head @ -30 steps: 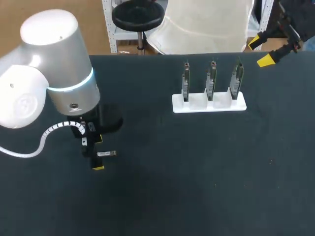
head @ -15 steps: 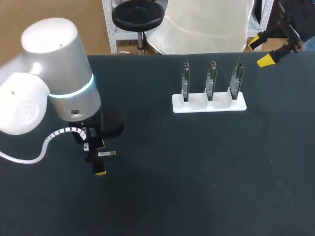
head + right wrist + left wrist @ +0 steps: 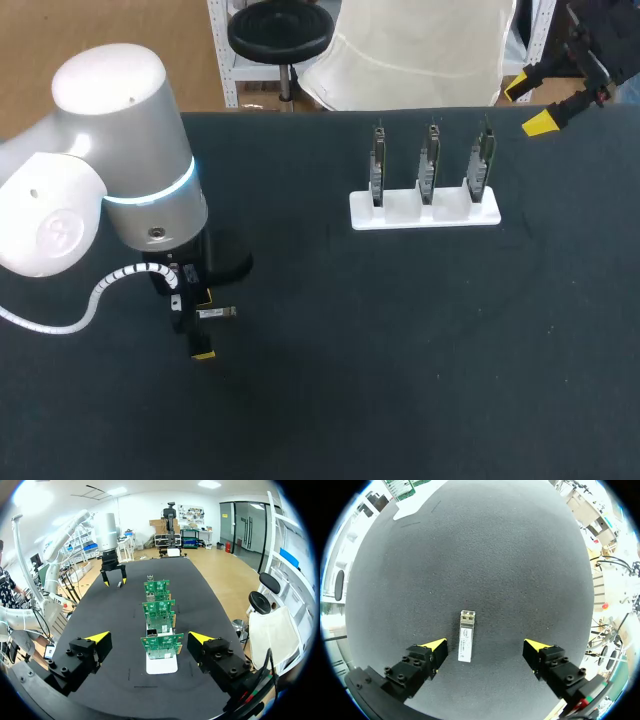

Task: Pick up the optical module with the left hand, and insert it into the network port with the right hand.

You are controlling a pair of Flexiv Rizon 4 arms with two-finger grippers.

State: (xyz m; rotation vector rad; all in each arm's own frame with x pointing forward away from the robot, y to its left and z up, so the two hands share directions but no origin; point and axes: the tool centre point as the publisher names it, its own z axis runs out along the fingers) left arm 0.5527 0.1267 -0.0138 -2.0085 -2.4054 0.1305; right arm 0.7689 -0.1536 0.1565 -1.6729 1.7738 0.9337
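your left claw (image 3: pixel 485 649) hangs low over the black surface (image 3: pixel 485 555), its fingers spread wide. the optical module (image 3: pixel 466 642), a small silver bar, lies flat on the surface between those fingers, nearer one of them and touching neither. well apart from it, three green circuit boards (image 3: pixel 430 160) stand upright in a white rack (image 3: pixel 400 213). your right claw (image 3: pixel 528 105) is also spread and holds nothing. it sits at the surface's far right corner, near the rack and in line with the row of boards.
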